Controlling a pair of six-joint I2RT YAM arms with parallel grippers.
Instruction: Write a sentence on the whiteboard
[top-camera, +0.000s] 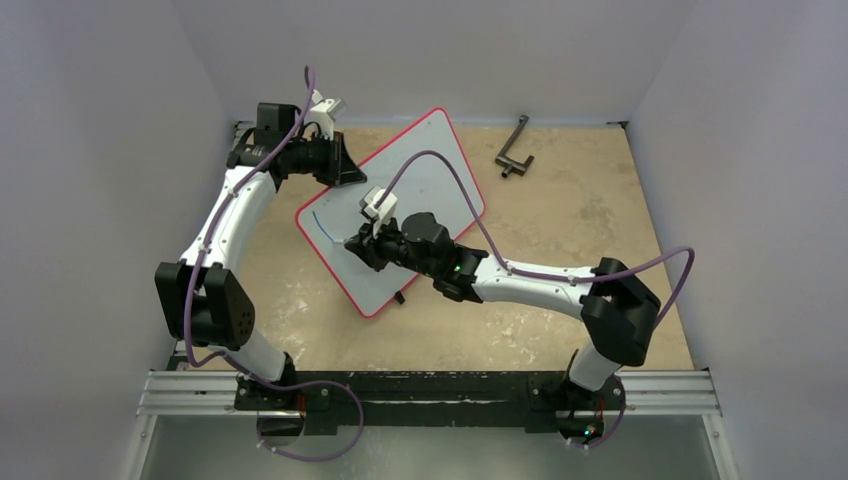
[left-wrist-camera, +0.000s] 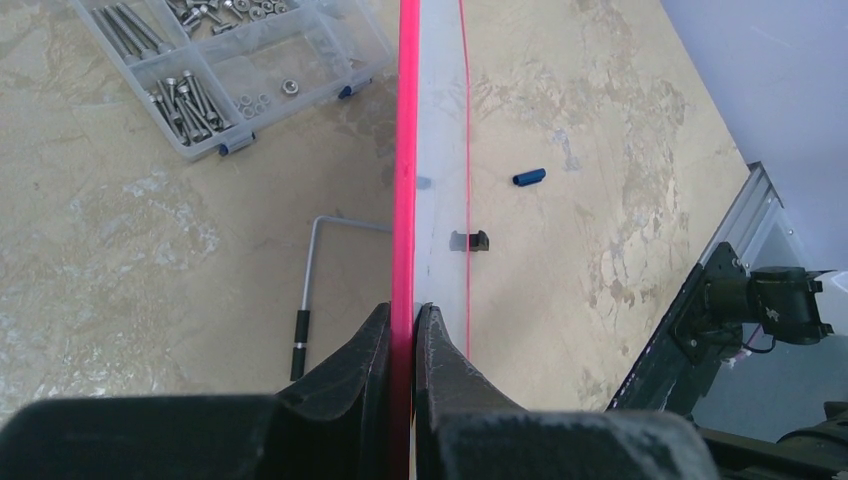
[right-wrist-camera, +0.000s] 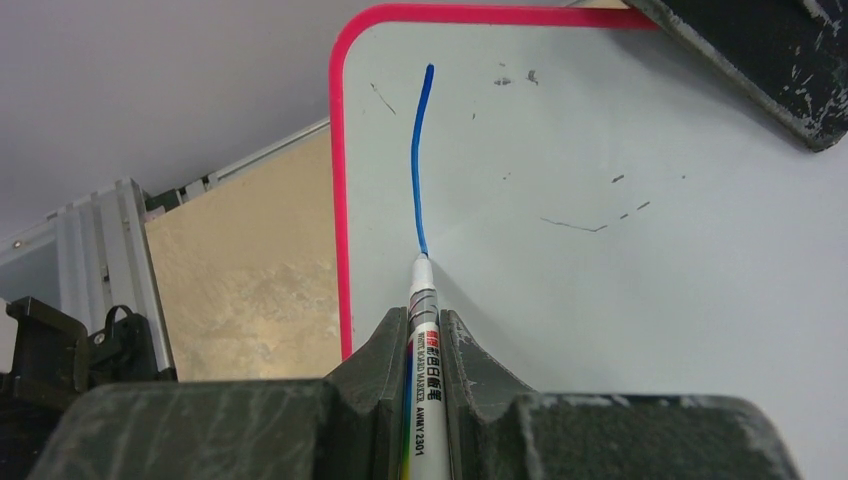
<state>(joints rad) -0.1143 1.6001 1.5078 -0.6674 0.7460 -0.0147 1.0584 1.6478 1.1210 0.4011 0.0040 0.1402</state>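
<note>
Touching the whiteboard with its tip, the marker sits clamped in the right gripper; one blue stroke runs straight ahead from it toward the rounded corner. Opposite, the left gripper pinches the red rim, steadying the board; bare surface lies rightward of the stroke.

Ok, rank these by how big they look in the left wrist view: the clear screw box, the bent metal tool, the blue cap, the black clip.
1. clear screw box, though partly cropped by the frame
2. bent metal tool
3. blue cap and black clip: about alike, so unranked
</note>
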